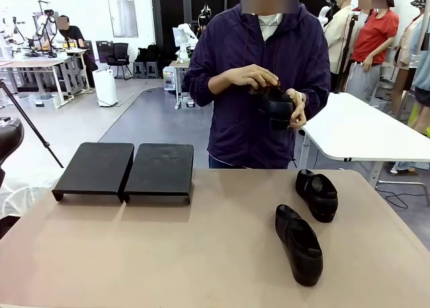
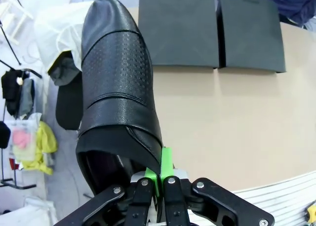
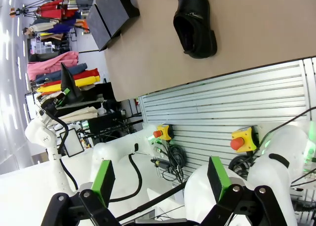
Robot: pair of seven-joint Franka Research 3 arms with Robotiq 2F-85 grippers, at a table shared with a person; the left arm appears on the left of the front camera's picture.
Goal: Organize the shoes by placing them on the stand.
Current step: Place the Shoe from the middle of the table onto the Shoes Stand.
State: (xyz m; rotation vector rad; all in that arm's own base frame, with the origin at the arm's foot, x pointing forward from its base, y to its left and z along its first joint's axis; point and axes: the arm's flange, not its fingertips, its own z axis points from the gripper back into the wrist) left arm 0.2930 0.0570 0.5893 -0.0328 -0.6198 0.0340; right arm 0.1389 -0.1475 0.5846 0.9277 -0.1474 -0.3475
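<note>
Black shoe [image 2: 118, 78] — collar, seemingly — in left tool [image 2: 159, 175].

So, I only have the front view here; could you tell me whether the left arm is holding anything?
Observer: Yes, the left jaws are shut on a shoe, pinching the rim of its opening.
Operator: Thank you. Which way is that shoe pointing?
Observer: Its toe points away from the wrist, and the stand lies on the table beyond it, off to one side.
Operator: And what about the right arm, please?
Observer: The right jaws stand open, with nothing between them.
</note>
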